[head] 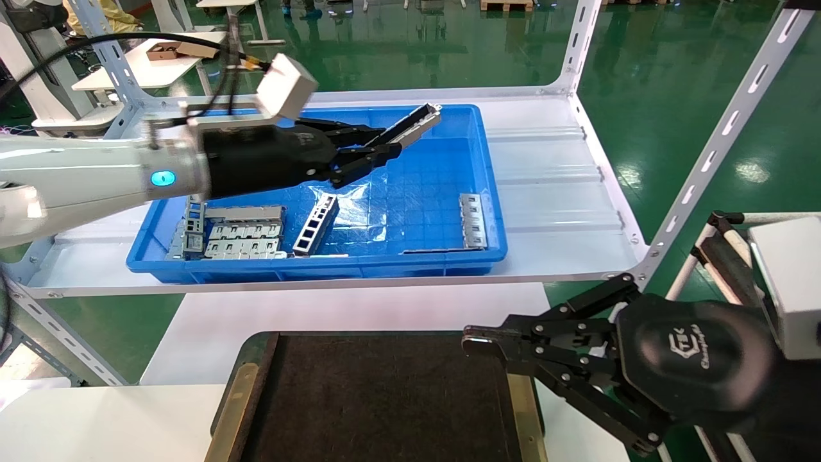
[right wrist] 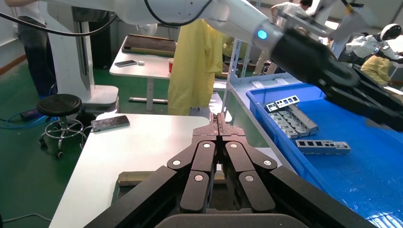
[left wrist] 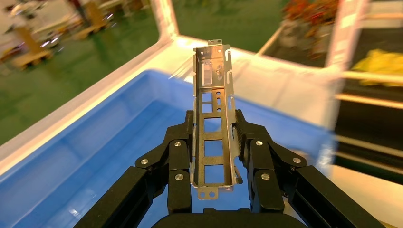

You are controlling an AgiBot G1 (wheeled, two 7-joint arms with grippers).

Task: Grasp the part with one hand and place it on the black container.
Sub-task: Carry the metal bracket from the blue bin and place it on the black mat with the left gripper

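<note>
Black container (head: 385,398) nearest w/ right pincer (head: 478,343) pressed together; left pincer (head: 385,146) pinching part (head: 414,125) over blue bin (head: 423,192), green floor (head: 410,51).

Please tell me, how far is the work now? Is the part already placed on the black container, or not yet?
Not yet. Done: the left pincer has shut on the part and holds it above the blue bin, as the left wrist view confirms. In hand: carrying it. Left: moving it to the black container, which shows no part on it, and releasing. The right pincer waits shut beside that container.
</note>
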